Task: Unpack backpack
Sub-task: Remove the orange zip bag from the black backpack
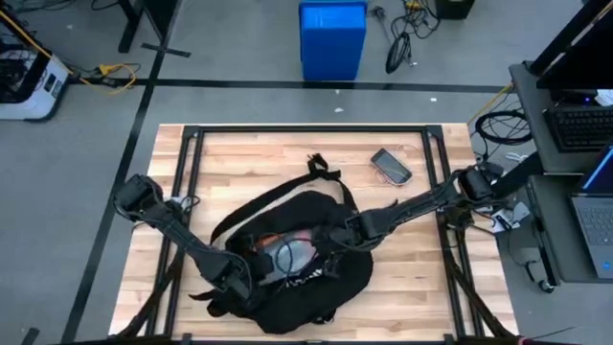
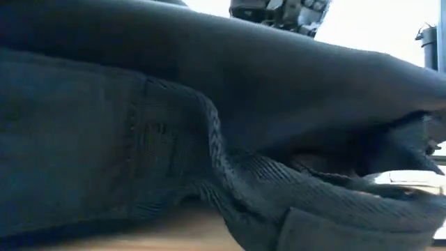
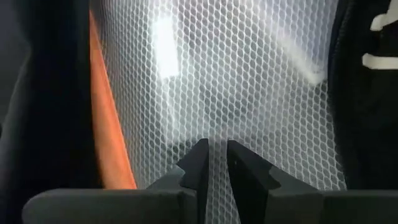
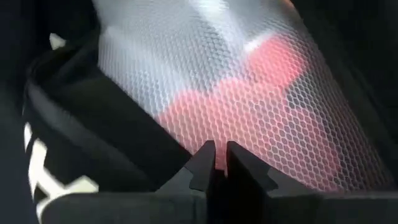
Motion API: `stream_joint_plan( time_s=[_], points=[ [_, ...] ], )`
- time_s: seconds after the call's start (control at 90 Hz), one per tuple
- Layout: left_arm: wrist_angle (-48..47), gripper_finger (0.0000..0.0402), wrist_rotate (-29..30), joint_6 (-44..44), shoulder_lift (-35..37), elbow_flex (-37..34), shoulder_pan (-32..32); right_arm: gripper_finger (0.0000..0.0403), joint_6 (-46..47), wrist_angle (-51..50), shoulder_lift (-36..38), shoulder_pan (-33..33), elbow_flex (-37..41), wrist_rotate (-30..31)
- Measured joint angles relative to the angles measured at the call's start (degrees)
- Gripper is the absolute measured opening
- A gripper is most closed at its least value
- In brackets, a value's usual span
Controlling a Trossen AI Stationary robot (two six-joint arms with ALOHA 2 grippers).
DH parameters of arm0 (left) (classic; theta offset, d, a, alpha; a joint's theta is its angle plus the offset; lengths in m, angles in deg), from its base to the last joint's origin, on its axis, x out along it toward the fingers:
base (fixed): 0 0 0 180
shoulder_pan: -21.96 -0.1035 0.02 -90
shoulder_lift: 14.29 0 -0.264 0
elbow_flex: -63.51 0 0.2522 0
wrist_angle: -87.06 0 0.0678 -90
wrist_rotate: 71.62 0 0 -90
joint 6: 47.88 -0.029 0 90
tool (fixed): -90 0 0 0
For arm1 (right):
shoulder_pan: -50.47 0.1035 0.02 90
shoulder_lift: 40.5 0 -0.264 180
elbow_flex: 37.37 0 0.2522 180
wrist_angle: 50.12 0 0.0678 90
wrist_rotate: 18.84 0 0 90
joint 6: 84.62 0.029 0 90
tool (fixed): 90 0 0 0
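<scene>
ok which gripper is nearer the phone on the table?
Right. The right gripper is at the backpack opening, on the side toward the phone. The left gripper is at the opening's far side, farther from the phone.

A wooden table (image 1: 421, 278), a dark phone (image 1: 392, 166) lying on it near the far edge, a blue box (image 1: 332, 40) on the grey floor behind, a laptop (image 1: 596, 216) at the side

Black backpack (image 1: 316, 278), white lettering; honeycomb-patterned mesh (image 3: 236, 81).
</scene>
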Motion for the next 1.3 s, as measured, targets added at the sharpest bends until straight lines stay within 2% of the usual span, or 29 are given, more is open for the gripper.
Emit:
stream_joint_plan(
  time_s=[0.233, 0.489, 0.678, 0.967, 1.122, 1.3],
  points=[
    [0.0, 0.0032, -0.1, 0.3, 0.0, 0.0, 0.4, 0.0025, -6.8, 0.6, 1.1, 2.0, 0.0, 0.3],
    [-0.5, 0.0004, 3.0, 0.1, 1.3, 0.0, 0.3, 0.0025, -8.8, 6.8, 0.9, 0.6, 0.0, 2.3],
    [-0.8, 0.0000, 3.2, -0.4, 3.2, 0.0, 0.3, 0.0025, -10.8, 7.0, 0.9, 0.2, 0.0, 2.4],
    [3.1, 0.0001, 3.3, -7.4, 4.1, 0.0, -3.1, 0.0025, -19.0, 5.5, 0.9, 0.1, 0.0, 2.4],
    [4.9, 0.0001, -1.5, -8.7, 4.1, 0.0, -7.9, 0.0025, -23.8, 5.4, 0.9, -0.2, 0.0, 2.4],
    [3.2, 0.0002, -14.1, -5.7, 4.1, 0.0, -14.6, 0.0025, -25.4, 4.1, 0.9, -0.2, -0.1, 2.0]
  ],
)
